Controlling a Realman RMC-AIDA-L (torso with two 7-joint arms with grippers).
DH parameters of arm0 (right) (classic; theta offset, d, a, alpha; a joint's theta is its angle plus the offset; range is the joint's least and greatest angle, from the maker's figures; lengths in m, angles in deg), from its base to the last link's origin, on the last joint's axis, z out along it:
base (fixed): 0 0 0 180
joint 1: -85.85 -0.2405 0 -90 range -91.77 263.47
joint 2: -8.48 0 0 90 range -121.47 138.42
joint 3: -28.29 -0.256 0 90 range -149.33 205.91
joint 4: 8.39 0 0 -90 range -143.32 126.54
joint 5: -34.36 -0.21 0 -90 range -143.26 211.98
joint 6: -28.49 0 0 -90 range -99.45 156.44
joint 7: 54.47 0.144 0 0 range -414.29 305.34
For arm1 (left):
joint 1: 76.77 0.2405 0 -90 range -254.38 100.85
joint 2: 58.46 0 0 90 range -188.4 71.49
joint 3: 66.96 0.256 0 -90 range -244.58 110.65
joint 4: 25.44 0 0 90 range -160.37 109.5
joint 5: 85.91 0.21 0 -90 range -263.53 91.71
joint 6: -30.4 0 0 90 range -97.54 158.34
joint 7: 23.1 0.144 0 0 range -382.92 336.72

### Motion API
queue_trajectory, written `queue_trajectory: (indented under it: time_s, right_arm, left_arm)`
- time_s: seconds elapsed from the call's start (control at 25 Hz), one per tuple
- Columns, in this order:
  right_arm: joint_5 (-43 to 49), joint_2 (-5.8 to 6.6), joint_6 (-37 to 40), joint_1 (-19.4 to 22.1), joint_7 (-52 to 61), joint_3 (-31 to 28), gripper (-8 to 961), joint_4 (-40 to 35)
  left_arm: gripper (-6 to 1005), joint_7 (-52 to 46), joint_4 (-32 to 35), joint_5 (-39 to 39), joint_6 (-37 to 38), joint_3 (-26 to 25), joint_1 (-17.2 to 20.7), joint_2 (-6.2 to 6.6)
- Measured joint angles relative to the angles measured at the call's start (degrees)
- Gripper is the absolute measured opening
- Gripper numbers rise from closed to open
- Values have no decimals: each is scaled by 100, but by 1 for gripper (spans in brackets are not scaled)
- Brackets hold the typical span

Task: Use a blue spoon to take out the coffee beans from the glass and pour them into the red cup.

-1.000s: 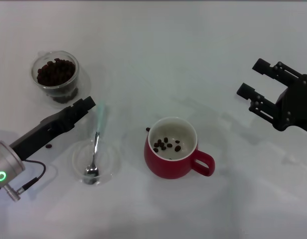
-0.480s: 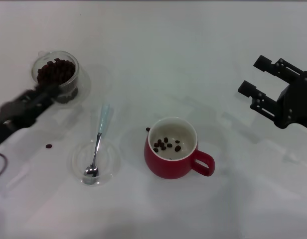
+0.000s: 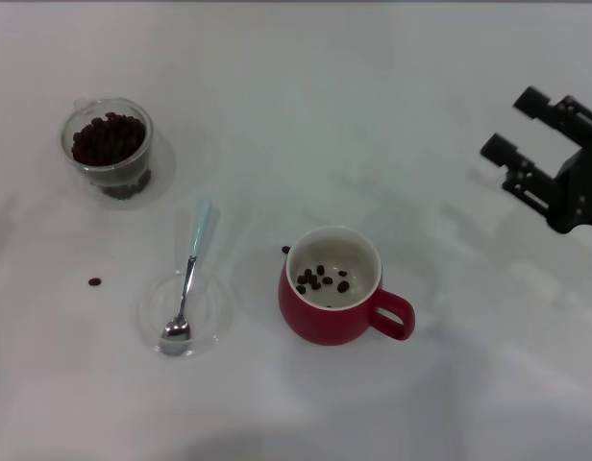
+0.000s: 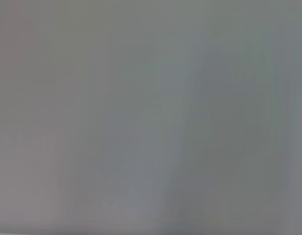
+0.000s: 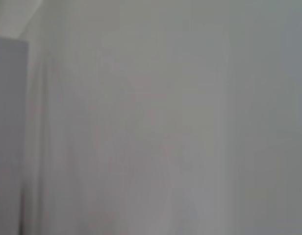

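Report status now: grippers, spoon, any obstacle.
Left gripper out of view; right gripper open, far right. Blue spoon free, bowl in glass dish. No obstacle near red cup.

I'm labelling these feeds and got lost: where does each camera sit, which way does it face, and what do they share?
Head view: from the robot's head, looking down at the table with the glass, blue spoon, red cup; only the right gripper shows, open, at the right edge.
Left wrist view: on the left wrist; only blurred grey, no body.
Right wrist view: on the right wrist; blank pale surface, no fingers.
Shared: no recognisable thing appears in two views.
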Motion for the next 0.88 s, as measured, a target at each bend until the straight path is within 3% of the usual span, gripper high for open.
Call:
queue_trajectory:
  time_s: [0.28,0.48,0.88]
  right_arm:
    - [-633,-79,273,140,-23,1,656,-11]
    - [-905,-172,415,193,-25,1,656,-53]
    - [-980,-200,419,305,-283,1,656,-333]
  left_arm:
    - [551,657,-13,-1199,-759,1,292,30]
    - [551,976,-16,-1617,-1218,3,207,76]
    - [551,1398,10,-2079,-1411,3,74,182]
